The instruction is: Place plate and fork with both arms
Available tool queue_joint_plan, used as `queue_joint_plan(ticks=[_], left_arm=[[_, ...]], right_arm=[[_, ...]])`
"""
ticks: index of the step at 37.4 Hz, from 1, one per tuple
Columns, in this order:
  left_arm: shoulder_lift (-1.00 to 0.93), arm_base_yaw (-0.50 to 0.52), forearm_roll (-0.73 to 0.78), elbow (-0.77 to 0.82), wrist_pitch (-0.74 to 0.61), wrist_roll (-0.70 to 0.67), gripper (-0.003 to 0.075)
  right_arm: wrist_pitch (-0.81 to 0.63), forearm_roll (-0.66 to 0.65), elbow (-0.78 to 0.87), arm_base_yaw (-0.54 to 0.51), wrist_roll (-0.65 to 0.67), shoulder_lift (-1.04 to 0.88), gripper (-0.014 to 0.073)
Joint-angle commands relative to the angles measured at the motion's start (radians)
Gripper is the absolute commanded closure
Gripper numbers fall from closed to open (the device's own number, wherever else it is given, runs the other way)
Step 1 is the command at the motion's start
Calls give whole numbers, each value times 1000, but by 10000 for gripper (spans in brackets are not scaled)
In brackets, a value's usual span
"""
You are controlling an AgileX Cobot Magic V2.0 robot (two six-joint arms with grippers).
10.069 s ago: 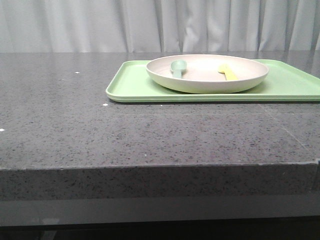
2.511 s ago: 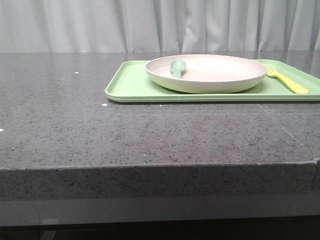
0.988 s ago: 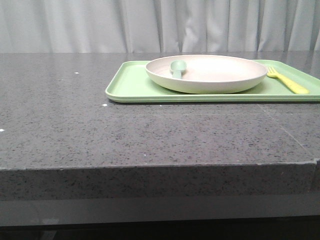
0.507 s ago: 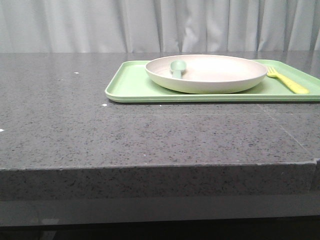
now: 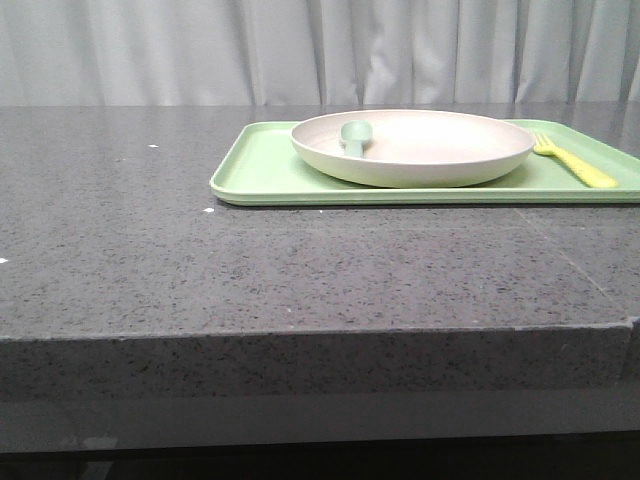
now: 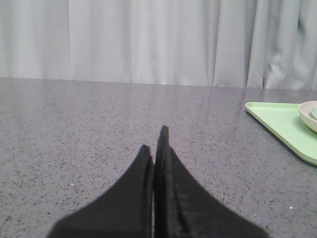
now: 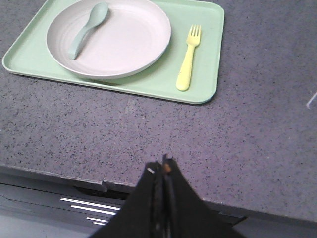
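Now both end effectors are pulled back, fingers pressed together and empty.

I see my left end effector [image 6: 157, 148] low over bare counter [image 6: 74, 129], well apart from the tray [image 6: 277, 121]; my right end effector [image 7: 162, 171] hangs past the counter's near edge. Out from there sits one plate [image 7: 111, 37] on the one green tray, one spoon [image 7: 86, 27] lying inside it, and one fork [image 7: 189, 57] flat on the tray just beside the plate's rim. I judge the plate stiff, light and smooth, best pinched at the raised rim; the fork looks light, thin plastic, best taken across its handle.
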Motion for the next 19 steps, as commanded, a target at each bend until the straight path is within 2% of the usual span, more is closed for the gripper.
queue_joint_plan(ticks=[1, 19], left_arm=[[-24, 0, -5, 3, -96, -11, 738], [-24, 40, 16, 3, -101, -11, 738]], right_arm=[[-76, -4, -19, -2, -10, 6, 662], [-76, -4, -19, -2, -10, 6, 662]])
